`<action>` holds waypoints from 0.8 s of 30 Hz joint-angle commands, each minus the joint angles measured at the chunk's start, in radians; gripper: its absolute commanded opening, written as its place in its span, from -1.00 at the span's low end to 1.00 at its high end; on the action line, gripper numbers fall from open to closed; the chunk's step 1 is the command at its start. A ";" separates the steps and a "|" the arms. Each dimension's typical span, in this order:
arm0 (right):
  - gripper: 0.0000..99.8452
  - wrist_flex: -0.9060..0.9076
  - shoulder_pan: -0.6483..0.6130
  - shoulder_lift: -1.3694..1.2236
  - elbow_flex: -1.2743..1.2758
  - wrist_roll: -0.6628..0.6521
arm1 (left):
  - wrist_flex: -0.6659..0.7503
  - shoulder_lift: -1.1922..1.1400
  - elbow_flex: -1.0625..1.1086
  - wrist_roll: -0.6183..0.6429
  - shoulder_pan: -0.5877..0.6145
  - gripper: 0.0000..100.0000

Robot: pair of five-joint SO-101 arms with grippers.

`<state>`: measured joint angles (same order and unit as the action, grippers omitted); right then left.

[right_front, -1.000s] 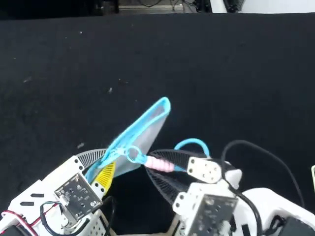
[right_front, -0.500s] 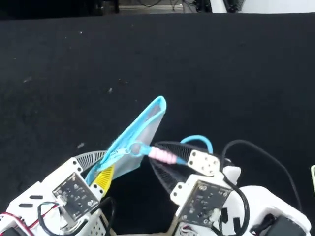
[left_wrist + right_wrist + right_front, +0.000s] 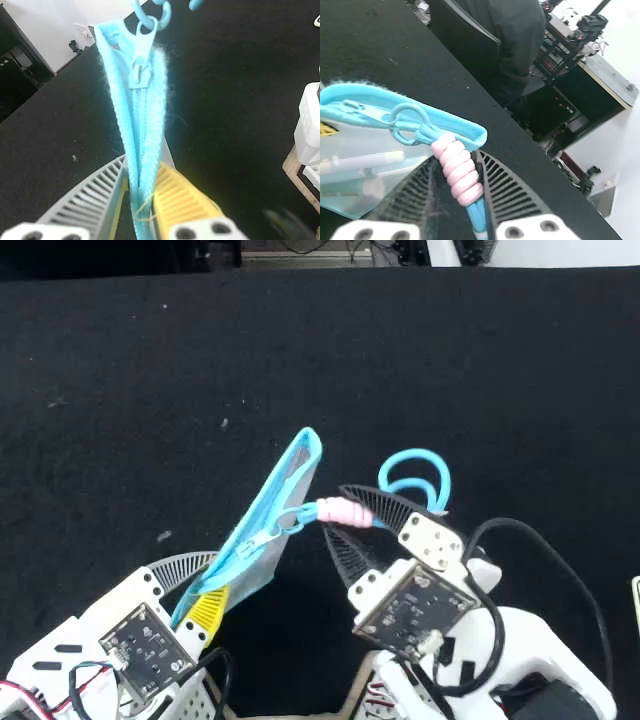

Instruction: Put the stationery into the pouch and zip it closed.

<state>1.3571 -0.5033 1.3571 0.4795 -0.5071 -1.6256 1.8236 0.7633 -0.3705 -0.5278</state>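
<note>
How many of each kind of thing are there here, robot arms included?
2 robot arms: left arm, right arm
1 pouch
1 pull cord, pink and blue
2 pens seen through the pouch wall; more may be hidden
Total: 6

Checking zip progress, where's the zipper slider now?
High view: the zipper slider sits midway along the pouch, between the left gripper clamping its near end and the right gripper holding the pink cord.
</note>
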 commanded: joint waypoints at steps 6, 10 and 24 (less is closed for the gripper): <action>-0.98 -0.198 0.192 0.012 0.142 -0.012 | -0.026 0.005 -0.042 0.012 -0.002 -0.94; -0.98 -0.244 0.249 0.012 0.180 -0.012 | -0.026 0.005 -0.041 0.012 -0.002 -0.94; -0.77 0.180 -0.068 0.012 -0.015 0.077 | -0.025 0.003 -0.041 0.012 -0.002 -0.94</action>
<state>1.4477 -0.4695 1.3694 0.5608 -0.4918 -1.6441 1.8282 0.7618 -0.3690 -0.5247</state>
